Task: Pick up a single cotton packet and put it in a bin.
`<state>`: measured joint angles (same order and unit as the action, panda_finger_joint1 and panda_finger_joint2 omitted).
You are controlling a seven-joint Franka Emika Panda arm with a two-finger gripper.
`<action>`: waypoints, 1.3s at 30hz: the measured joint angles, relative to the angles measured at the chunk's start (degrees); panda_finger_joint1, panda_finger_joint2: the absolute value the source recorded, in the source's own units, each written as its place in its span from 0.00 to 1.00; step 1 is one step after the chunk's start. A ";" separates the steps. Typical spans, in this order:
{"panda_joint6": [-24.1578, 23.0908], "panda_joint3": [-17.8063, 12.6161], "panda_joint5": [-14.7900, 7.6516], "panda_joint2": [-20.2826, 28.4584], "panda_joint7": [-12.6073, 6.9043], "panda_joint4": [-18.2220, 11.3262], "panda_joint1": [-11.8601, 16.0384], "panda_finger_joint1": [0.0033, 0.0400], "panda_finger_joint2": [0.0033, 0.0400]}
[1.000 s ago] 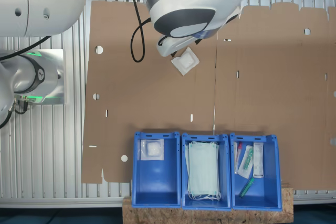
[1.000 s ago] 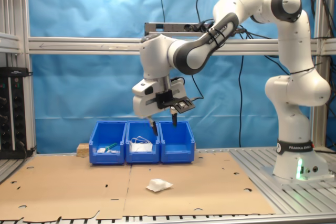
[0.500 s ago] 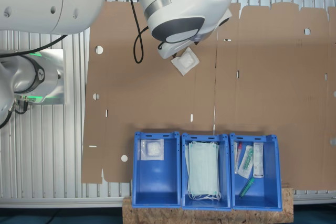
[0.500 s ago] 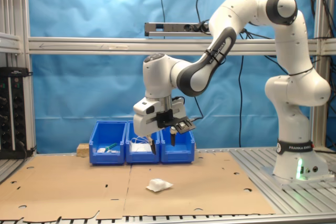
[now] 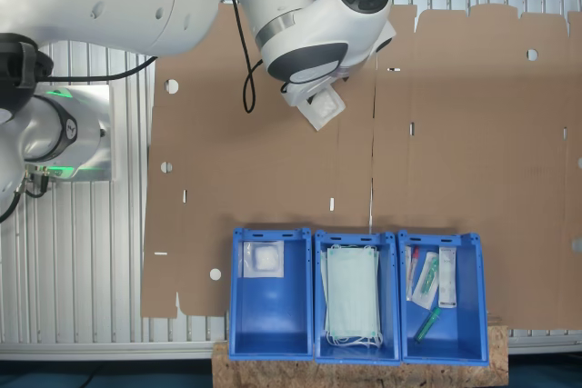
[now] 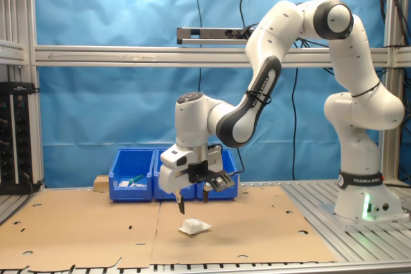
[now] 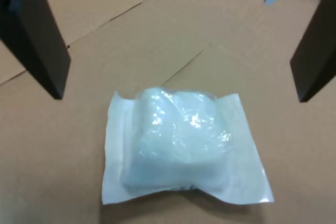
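Note:
A cotton packet (image 6: 194,226) lies loose on the brown cardboard, a puffy white pad in a clear-edged wrapper (image 7: 181,145). In the first exterior view its corner (image 5: 325,109) pokes out from under the arm's wrist (image 5: 318,34). My gripper (image 6: 193,203) hangs open just above the packet without touching it. In the wrist view the two dark fingers (image 7: 39,35) stand wide apart on either side of the packet, with nothing between them. A second cotton packet (image 5: 264,259) lies inside one blue bin (image 5: 271,333).
Three blue bins stand in a row at the cardboard's edge; the middle bin (image 5: 318,252) holds pale-green face masks (image 5: 353,295) and the third bin (image 5: 476,297) holds long narrow packets (image 5: 435,281). A chipboard block (image 5: 496,352) sits under them. Ribbed aluminium table (image 5: 82,261) surrounds the cardboard.
The arm has come down from higher up to just over the loose packet. The gripper stayed open and the packet has not moved.

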<state>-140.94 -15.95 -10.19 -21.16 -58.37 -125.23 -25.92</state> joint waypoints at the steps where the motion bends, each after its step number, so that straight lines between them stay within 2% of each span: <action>1: -0.66 0.00 0.00 -0.56 0.00 0.00 0.04 1.00 1.00; 18: -7.18 0.00 0.00 -8.15 0.00 0.78 2.24 1.00 1.00; 39: -9.52 -0.03 0.00 -9.78 0.00 1.52 2.98 1.00 1.00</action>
<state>-150.46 -15.99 -10.19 -30.94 -58.37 -123.71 -22.93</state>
